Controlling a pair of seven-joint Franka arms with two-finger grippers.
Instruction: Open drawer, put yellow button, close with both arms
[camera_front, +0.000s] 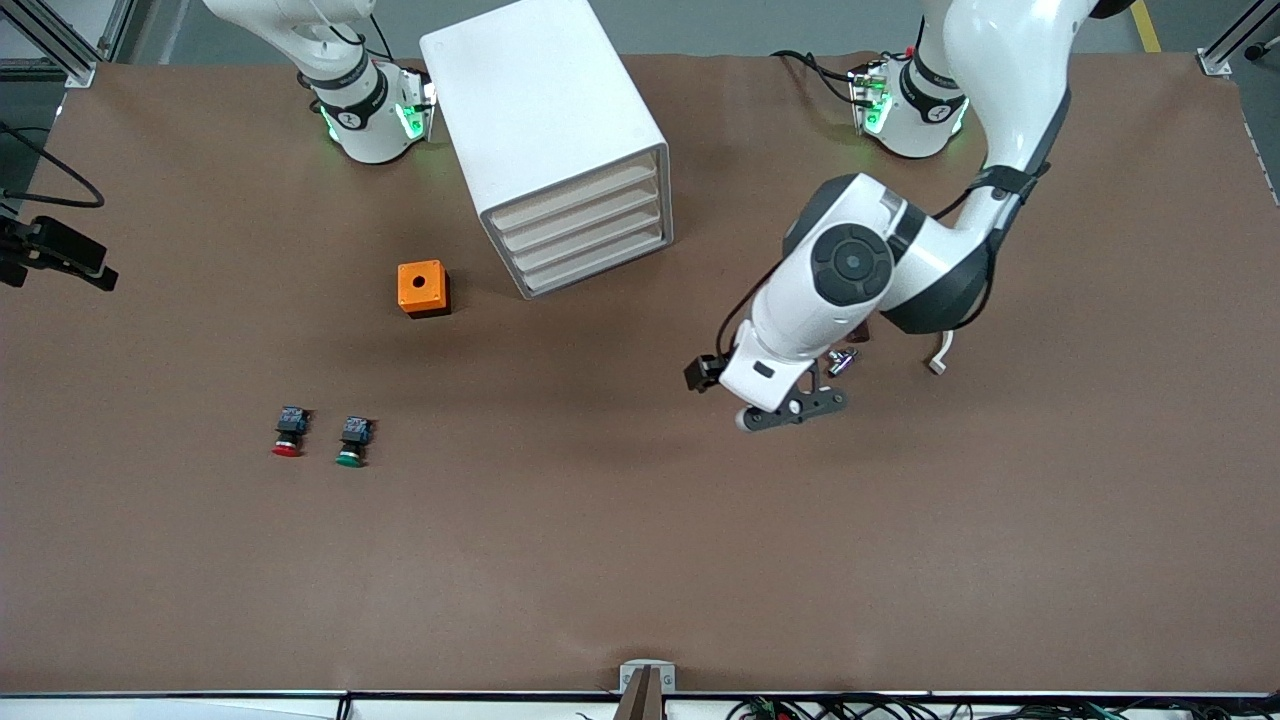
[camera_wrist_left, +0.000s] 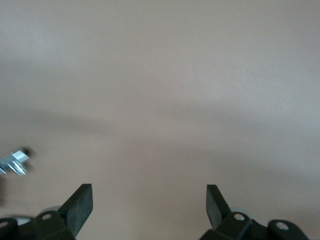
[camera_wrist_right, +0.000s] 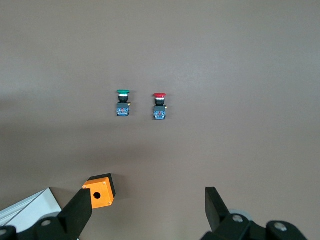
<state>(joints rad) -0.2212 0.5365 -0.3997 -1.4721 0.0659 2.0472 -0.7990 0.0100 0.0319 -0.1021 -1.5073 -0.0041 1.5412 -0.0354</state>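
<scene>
The yellow button does not show in any view. The white drawer cabinet (camera_front: 560, 140) stands near the right arm's base, and its drawers (camera_front: 585, 232) are all shut. My left gripper (camera_front: 792, 411) hangs well above bare table, toward the left arm's end from the cabinet. In the left wrist view it (camera_wrist_left: 149, 196) is open and empty. My right gripper is at the left edge of the front view. In the right wrist view it (camera_wrist_right: 148, 201) is open and empty, high over the table.
An orange box with a round hole (camera_front: 423, 288) (camera_wrist_right: 100, 191) sits beside the cabinet. A red-capped button (camera_front: 289, 433) (camera_wrist_right: 159, 106) and a green-capped button (camera_front: 352, 441) (camera_wrist_right: 122, 103) lie nearer the camera. A small silver part (camera_front: 843, 361) (camera_wrist_left: 15, 162) shows by the left wrist.
</scene>
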